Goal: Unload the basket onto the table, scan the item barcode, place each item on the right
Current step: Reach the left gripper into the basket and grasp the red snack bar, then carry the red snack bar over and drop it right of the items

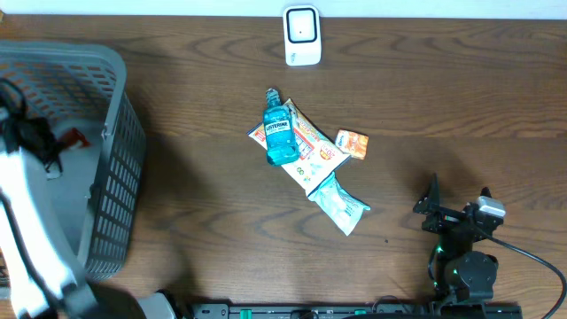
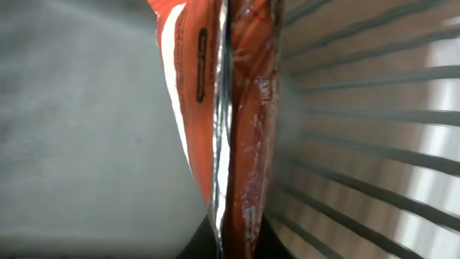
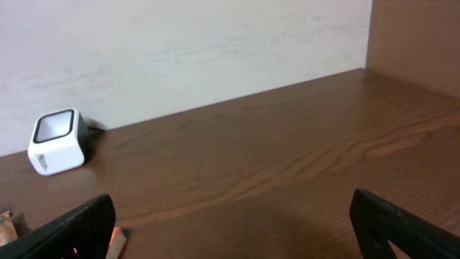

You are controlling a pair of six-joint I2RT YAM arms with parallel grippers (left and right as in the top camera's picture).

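— Down inside the basket (image 1: 99, 60), at our left, what do we hold?
— We have the left tool (image 2: 230, 248) clenched on an orange-red packet (image 2: 244, 108). It is pinched along the sealed seam and hangs edge-on to the wrist camera, with the basket's slats just beside it.
— Why grip it there?
— We judge the seam to be the thin, flat part that two fingers can pinch. Both faces are left bare, so whichever carries the barcode can be turned to the scanner (image 1: 301, 35). We cannot see a barcode from here.
— Where is the scanner?
— At the far edge of the worktop (image 1: 177, 204), well apart from the basket, its window tilted upward.
— And the right tool (image 3: 231, 198)?
— Released, jaws spread wide, grasping nothing. It is raised above the worktop at the near right, pointed toward the scanner; we take it to be parked clear of the packet's path.
— What about the surface and the room?
— We see smooth, dark wood grain, with a pale wall (image 3: 180, 43) behind. Mid-worktop lies a heap: a blue bottle (image 1: 279, 135) on a snack bag (image 1: 312, 149), a small orange box (image 1: 352, 143) at the bag's edge, and a green-white pouch (image 1: 341, 204) nearer us. We reckon the packet must clear the basket's wall first.
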